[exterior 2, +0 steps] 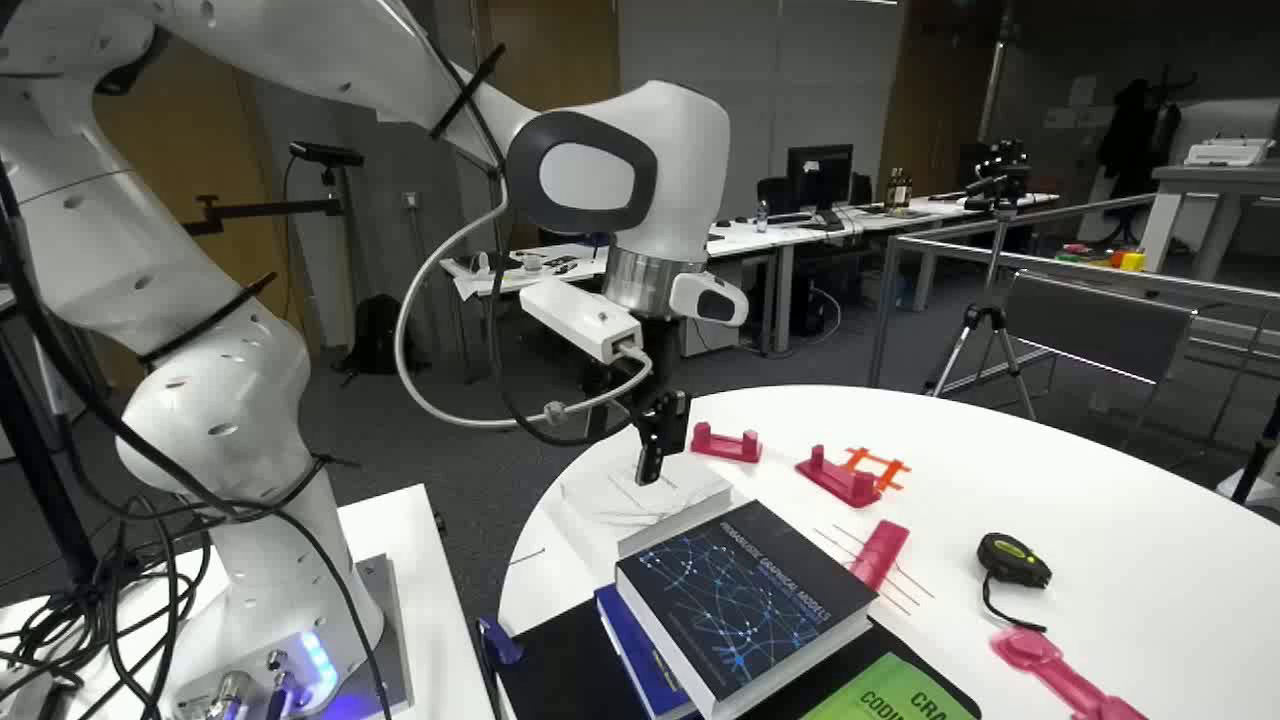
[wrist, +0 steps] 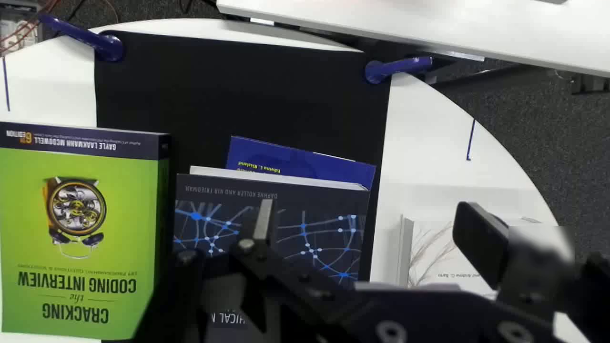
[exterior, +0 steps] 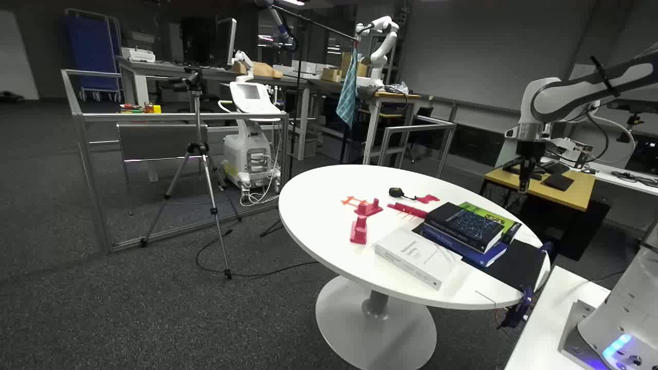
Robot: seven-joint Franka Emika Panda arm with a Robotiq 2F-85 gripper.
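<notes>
My gripper (wrist: 371, 232) is open, with its fingers wide apart and nothing between them. It hangs above the round table, over the books; it also shows in both exterior views (exterior: 524, 180) (exterior 2: 655, 450). In the wrist view one finger is over the dark book (wrist: 317, 233) with the blue network cover, the other over the white book (wrist: 443, 257). The dark book (exterior 2: 740, 610) lies on a blue book (exterior 2: 640, 650). The white book (exterior: 416, 254) lies flat beside them. A green book (wrist: 95, 228) lies on the other side of the stack.
A black mat (wrist: 238, 95) is clamped to the white table (exterior: 318, 205) by blue clamps (wrist: 112, 46) (wrist: 376, 71). Red printed parts (exterior 2: 725, 443) (exterior 2: 845, 480), an orange frame (exterior 2: 875, 467), a red bar (exterior 2: 883, 550) and a tape measure (exterior 2: 1012, 560) lie beyond the books.
</notes>
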